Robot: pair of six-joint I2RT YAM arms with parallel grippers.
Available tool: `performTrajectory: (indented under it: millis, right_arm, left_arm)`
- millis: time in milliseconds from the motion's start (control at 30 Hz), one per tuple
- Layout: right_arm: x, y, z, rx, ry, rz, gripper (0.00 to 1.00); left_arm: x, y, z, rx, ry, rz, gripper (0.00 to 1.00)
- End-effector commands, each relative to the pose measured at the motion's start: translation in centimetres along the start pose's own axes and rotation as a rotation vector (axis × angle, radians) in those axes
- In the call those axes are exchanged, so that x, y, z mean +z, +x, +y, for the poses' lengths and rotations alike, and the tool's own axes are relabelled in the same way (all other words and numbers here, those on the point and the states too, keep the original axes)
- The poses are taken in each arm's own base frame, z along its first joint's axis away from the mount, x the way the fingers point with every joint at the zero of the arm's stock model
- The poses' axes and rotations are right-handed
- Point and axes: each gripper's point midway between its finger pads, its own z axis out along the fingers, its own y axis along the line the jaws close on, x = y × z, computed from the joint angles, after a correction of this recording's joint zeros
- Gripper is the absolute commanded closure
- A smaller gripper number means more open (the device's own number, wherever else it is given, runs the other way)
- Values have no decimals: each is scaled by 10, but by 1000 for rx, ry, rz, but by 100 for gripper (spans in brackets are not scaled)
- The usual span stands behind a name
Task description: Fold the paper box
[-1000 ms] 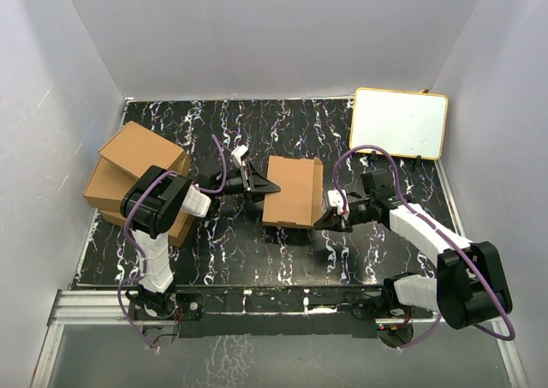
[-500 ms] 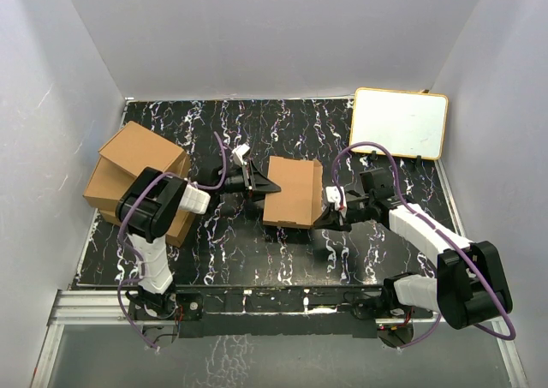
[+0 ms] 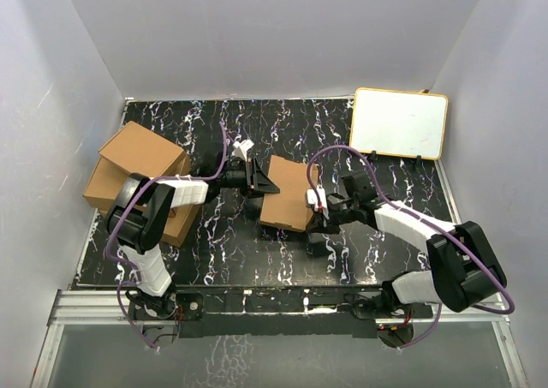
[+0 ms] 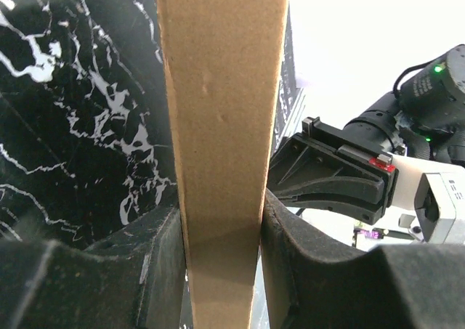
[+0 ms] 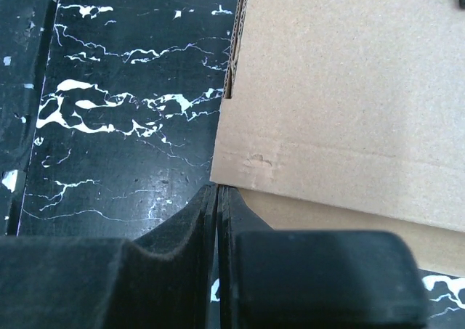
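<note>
Black worktop [image 3: 214,242] veined with white, closed in by plain white walls. At the left edge, piled brown cardboard boxes [image 3: 137,161]; in the far right corner, a white board [image 3: 399,122] with a yellow rim. Mid-worktop, between the two arms, the paper box [image 3: 289,193], lid panel down. Left arm bent across from its base, wrist level, left fingers [image 3: 264,184] partly apart and clamped on a cardboard wall along the box's left side. Right arm stretched in low from the right, purple cable looping above it; right fingers [image 3: 313,212] pressed fully together, holding nothing, tips right at the corner of the box's top panel.
</note>
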Motion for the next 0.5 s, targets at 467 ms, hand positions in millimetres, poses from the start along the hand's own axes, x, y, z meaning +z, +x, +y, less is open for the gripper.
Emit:
performTrajectory:
  millis: [467]
  right_arm:
    - [16,14,-21,-48,44,134,91]
  left_arm:
    - [-7,12,37,148,-199,110,96]
